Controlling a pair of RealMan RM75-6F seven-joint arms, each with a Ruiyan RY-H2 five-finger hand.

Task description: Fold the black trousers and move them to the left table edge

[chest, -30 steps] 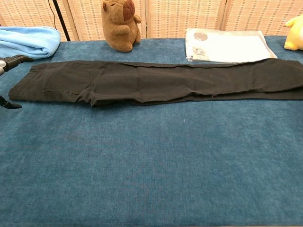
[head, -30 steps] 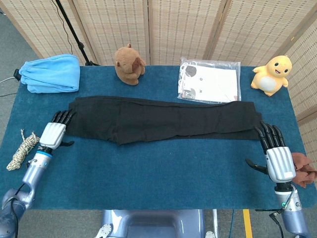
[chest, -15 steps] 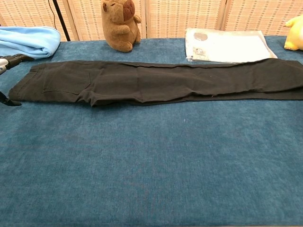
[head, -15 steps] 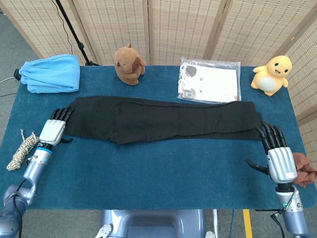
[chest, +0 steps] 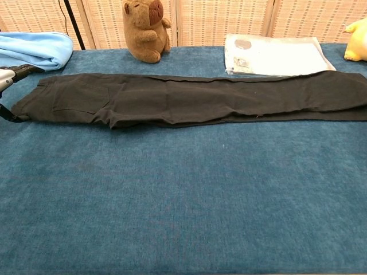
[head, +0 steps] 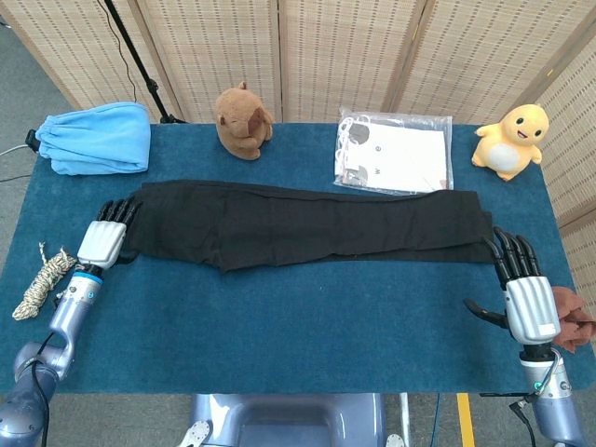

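The table (head: 279, 326) in front of me has a blue cloth top. The black trousers (head: 307, 223) lie flat across its middle, stretched long from near the left edge almost to the right edge, folded once along their length. They are not yet at the left table edge as a folded pile.

Near the far left corner lies a light blue towel (head: 98, 138), bunched up. Near the far edge, right of the middle, is a clear plastic bag (head: 396, 154) with white things in it. Beside it, toward the left, sits a brown plush animal (head: 242, 121), and at the far right corner stands a yellow plush duck (head: 510, 140).

My left hand (head: 102, 240) is at the left end of the trousers, the fingers straight and apart, their tips touching the cloth edge; it grips nothing. My right hand (head: 526, 289) hovers at the right end, fingers spread, tips just at the trouser end, holding nothing.

At the left edge lies a small bundle of rope (head: 39, 279). At the right edge, beside my right hand, is a small brown cloth thing (head: 573, 321).
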